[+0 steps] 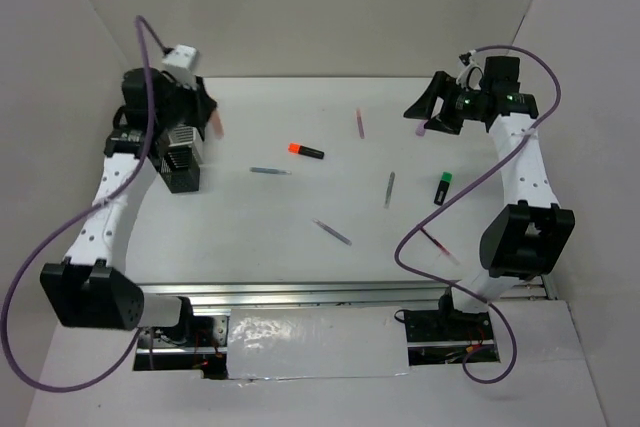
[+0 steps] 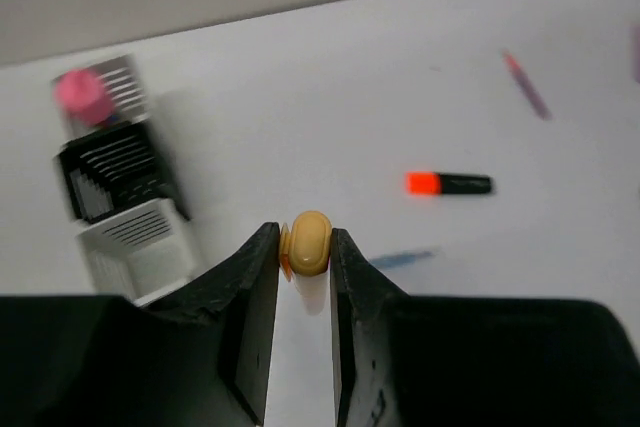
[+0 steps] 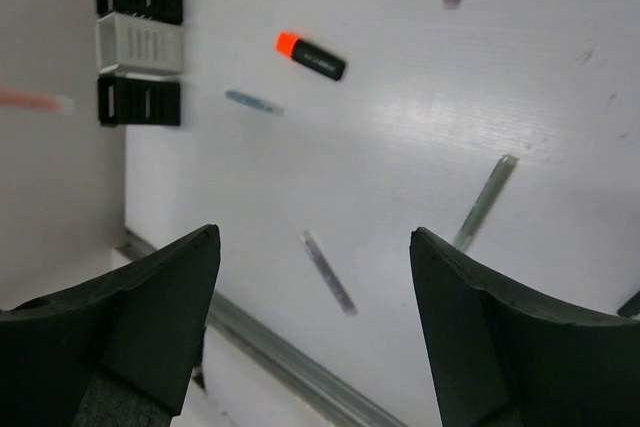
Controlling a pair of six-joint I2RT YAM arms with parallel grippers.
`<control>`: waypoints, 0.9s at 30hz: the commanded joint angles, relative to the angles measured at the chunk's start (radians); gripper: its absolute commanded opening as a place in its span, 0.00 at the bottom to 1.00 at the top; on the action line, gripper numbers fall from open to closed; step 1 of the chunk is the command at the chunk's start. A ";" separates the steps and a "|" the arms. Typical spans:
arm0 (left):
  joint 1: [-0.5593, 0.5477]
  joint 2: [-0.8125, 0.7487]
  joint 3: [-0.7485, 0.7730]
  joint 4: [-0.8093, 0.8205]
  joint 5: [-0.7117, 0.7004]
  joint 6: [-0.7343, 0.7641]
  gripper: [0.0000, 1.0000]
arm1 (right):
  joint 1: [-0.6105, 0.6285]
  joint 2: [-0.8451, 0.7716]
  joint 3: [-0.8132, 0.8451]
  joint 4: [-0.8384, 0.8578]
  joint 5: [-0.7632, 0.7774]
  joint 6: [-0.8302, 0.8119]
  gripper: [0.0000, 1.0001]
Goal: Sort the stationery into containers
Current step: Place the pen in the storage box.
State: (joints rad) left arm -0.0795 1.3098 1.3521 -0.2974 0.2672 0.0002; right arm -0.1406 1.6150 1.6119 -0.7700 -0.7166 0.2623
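Note:
My left gripper [image 1: 208, 112] [image 2: 305, 242] is shut on the yellow-orange highlighter [image 2: 309, 243], seen end-on, held above the table just right of the mesh cups [image 1: 180, 155]. In the left wrist view a silver-white cup [image 2: 140, 262], a black cup [image 2: 115, 175] and a far cup holding a pink marker [image 2: 85, 95] stand in a row. My right gripper [image 1: 425, 112] [image 3: 315, 237] is open and empty, high at the back right. On the table lie the orange-capped black marker [image 1: 306, 151] [image 3: 311, 56], a blue pen [image 1: 270, 171], a pink pen [image 1: 360, 123], a grey pen [image 1: 390, 189], and the green-capped marker [image 1: 441, 188].
A greyish-purple pen [image 1: 332, 232] [image 3: 328, 272] lies near the table's middle front. A red pen [image 1: 440, 245] lies by the right arm's cable. A metal rail [image 1: 300, 295] runs along the table's front edge. White walls enclose the back and sides.

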 commanded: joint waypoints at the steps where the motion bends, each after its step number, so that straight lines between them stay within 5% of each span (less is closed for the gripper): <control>1: 0.191 0.093 0.054 0.140 -0.046 -0.219 0.00 | 0.021 -0.046 0.020 0.049 0.166 -0.037 0.82; 9: 0.372 0.282 0.163 0.411 0.046 -0.223 0.00 | 0.048 -0.066 -0.046 0.101 0.195 -0.009 0.82; 27: 0.313 0.560 0.232 0.500 0.027 -0.046 0.00 | 0.079 -0.041 -0.027 0.130 0.296 -0.015 0.82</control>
State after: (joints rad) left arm 0.2436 1.8427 1.5639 0.1368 0.2882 -0.0998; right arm -0.0612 1.5818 1.5455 -0.6727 -0.4290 0.2588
